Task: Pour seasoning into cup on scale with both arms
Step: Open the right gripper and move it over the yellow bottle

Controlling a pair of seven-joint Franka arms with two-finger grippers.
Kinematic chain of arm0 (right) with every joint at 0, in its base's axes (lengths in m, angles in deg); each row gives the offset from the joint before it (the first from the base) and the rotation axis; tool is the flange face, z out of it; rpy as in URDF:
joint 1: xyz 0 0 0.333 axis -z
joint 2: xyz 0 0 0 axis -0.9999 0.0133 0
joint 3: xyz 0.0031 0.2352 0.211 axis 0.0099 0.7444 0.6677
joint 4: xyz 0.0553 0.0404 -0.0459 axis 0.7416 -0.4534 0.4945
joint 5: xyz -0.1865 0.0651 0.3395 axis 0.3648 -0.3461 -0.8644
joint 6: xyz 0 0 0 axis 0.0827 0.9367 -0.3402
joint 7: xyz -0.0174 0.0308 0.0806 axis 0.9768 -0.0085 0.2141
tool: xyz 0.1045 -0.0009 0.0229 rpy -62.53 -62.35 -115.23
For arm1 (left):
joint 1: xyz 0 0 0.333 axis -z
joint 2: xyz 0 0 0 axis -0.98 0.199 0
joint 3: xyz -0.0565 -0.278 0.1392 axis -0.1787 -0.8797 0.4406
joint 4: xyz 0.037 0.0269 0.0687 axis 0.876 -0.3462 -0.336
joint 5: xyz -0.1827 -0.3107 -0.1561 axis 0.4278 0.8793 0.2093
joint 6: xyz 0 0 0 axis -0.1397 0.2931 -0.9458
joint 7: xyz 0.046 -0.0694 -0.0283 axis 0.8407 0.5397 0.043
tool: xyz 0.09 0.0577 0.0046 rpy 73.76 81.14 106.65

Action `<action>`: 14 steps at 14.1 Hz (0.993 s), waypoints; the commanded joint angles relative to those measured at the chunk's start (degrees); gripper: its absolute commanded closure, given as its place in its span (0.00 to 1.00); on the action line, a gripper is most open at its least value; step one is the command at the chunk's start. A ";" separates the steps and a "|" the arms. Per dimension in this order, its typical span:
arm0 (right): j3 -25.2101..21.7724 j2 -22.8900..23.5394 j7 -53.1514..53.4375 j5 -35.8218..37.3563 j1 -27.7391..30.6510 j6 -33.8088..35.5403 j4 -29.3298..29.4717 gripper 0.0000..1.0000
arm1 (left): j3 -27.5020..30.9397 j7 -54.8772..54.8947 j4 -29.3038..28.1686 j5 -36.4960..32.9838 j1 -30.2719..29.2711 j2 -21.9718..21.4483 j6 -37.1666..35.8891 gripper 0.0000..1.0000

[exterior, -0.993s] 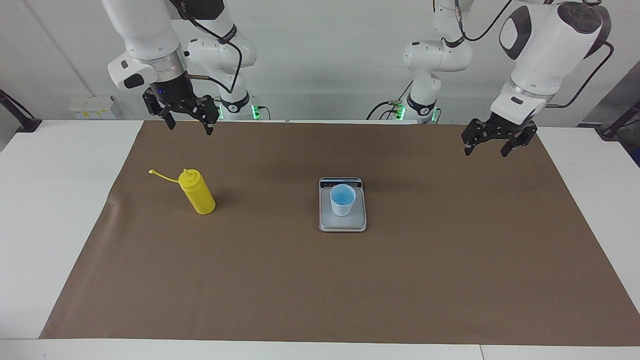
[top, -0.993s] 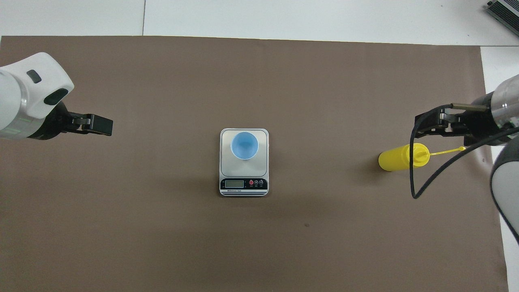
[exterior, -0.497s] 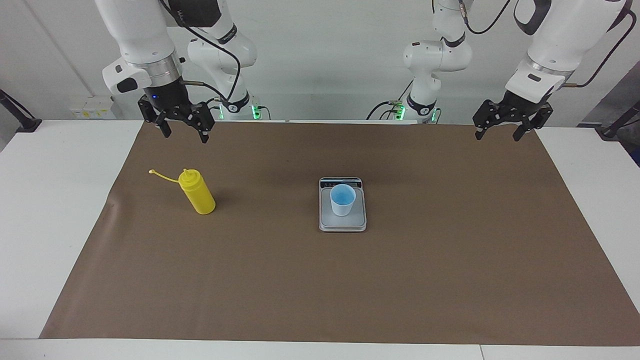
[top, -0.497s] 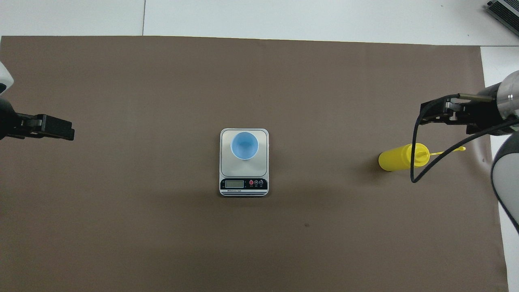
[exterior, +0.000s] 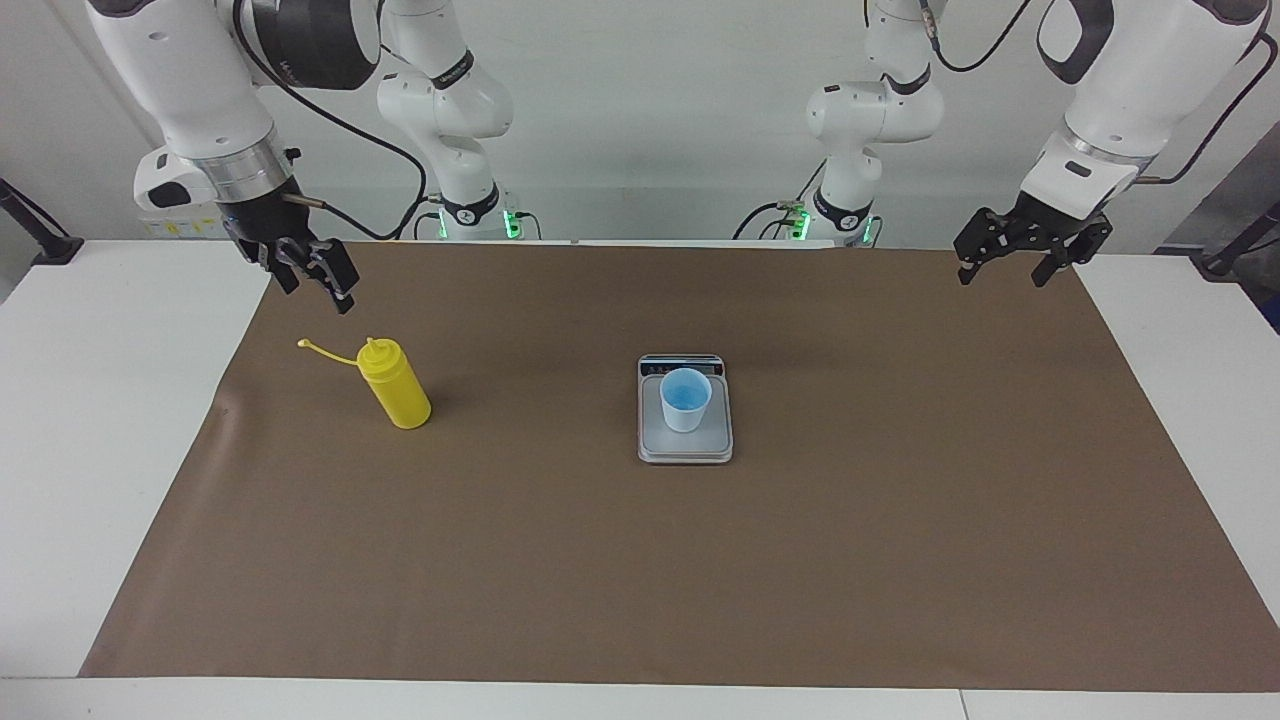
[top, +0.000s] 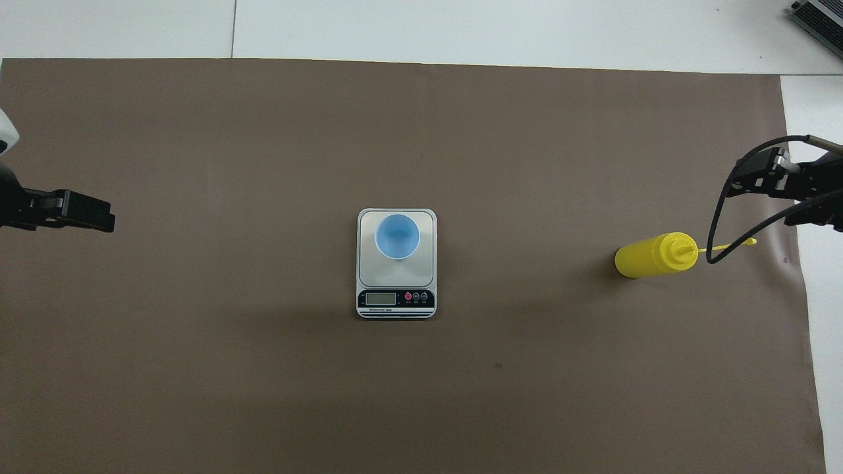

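Overhead: bottle [top: 649, 257] near mat [top: 263, 382] edge, scale [top: 396, 263] mid-mat.

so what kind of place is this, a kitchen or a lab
Most likely a robotics lab, not a kitchen: two white robot arms stand at a white table covered with brown paper, with only a scale, cup and yellow seasoning bottle laid out.

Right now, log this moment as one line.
bottle: upright on mat, untouched | cup: on scale | right gripper: above bottle, empty | left gripper: open, waiting
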 commanded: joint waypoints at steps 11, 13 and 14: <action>0.28 13.10 22.52 -20.22 12.02 0.63 -0.80 0.00 | -0.58 2.51 -2.33 -0.84 -0.75 -1.52 0.80 0.00; -0.77 14.69 24.10 -21.30 12.38 2.12 0.77 0.00 | -0.58 2.42 -2.68 -0.84 -0.75 -1.78 1.15 0.00; -0.95 15.22 24.20 -21.47 12.38 2.56 1.13 0.00 | -0.58 2.34 -2.68 -0.84 -0.75 -1.78 1.42 0.00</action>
